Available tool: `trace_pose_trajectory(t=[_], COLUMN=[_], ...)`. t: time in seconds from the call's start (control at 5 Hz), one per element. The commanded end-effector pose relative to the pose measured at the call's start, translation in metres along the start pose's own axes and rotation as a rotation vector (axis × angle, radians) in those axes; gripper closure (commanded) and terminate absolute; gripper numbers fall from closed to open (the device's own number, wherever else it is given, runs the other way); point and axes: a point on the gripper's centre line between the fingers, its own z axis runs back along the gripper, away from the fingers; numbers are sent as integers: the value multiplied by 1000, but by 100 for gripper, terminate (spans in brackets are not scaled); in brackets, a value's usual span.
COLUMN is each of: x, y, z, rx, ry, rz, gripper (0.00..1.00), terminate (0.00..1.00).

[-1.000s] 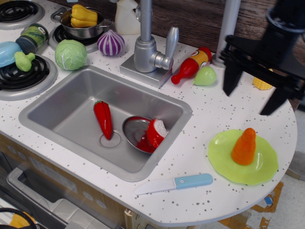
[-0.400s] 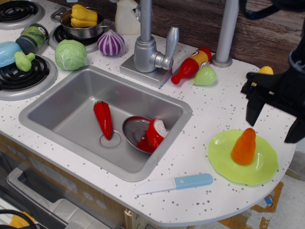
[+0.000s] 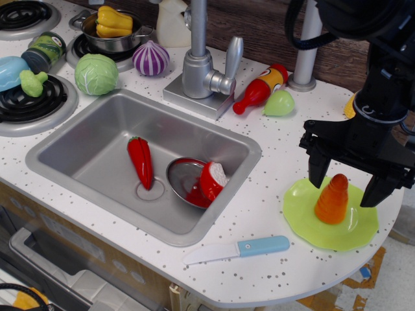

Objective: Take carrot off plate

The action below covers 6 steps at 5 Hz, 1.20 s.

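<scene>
Your gripper (image 3: 347, 189) had dropped and shifted left since the earlier frame, when it hung off by the counter's right edge; it now stood directly over the carrot (image 3: 332, 200), jaws spread wide, one finger (image 3: 317, 172) to each side of the tip, nothing held. You could not tell from this view whether the fingers touched it. The carrot had not moved: one, upright, on the middle of the plate (image 3: 303, 219).

Your count for this view:
- Plate, lime green: one, at the counter's right end.
- Knife (image 3: 236, 249), blue handle: one, on the counter left of the plate.
- Red pepper (image 3: 141, 161): one, in the sink (image 3: 91, 137).
- Silver bowl (image 3: 182, 176): one, in the sink.
- Red-and-yellow bottle (image 3: 260, 88): one, lying behind the sink.
</scene>
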Motion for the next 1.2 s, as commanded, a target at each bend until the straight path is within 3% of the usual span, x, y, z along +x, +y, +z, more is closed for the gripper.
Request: trace_pose_trajectory(t=[0.0,0.2,0.8,1.0], x=[11,13,15,29], y=[4,4,2,21], z=[22,22,23,42], rx=[-74,-85,-85,-47], ry=[-43,-31,-44,-13], rz=[51,55,54,22], gripper=[0,100,100,100], terminate=[0,0,0,0])
